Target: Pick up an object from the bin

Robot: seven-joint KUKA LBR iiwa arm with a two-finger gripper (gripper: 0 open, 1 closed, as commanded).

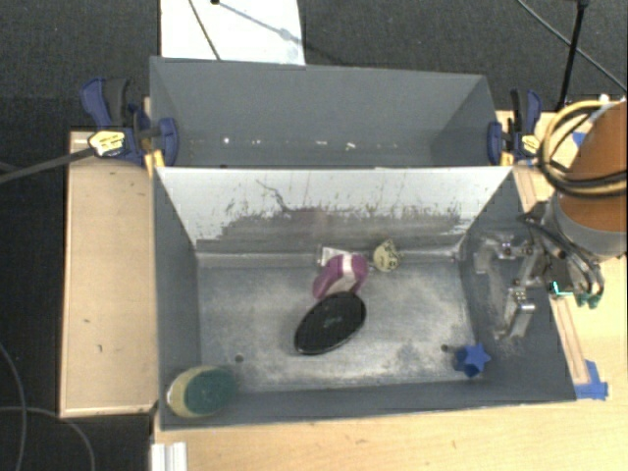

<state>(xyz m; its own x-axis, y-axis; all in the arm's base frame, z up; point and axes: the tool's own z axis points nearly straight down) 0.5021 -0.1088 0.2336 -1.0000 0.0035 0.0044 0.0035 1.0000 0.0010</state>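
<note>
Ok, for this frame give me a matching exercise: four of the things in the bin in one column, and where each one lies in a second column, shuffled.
Things:
1. black oval thing
2. small blue thing
3. round green and yellow thing
4. small cream thing

Places:
A. the view's lower left corner of the bin
B. at the foot of the far wall
C. middle of the floor, just below a purple and white thing
D. lower right of the floor, nearest the gripper

Pairs: 1-C, 2-D, 3-A, 4-B.
</note>
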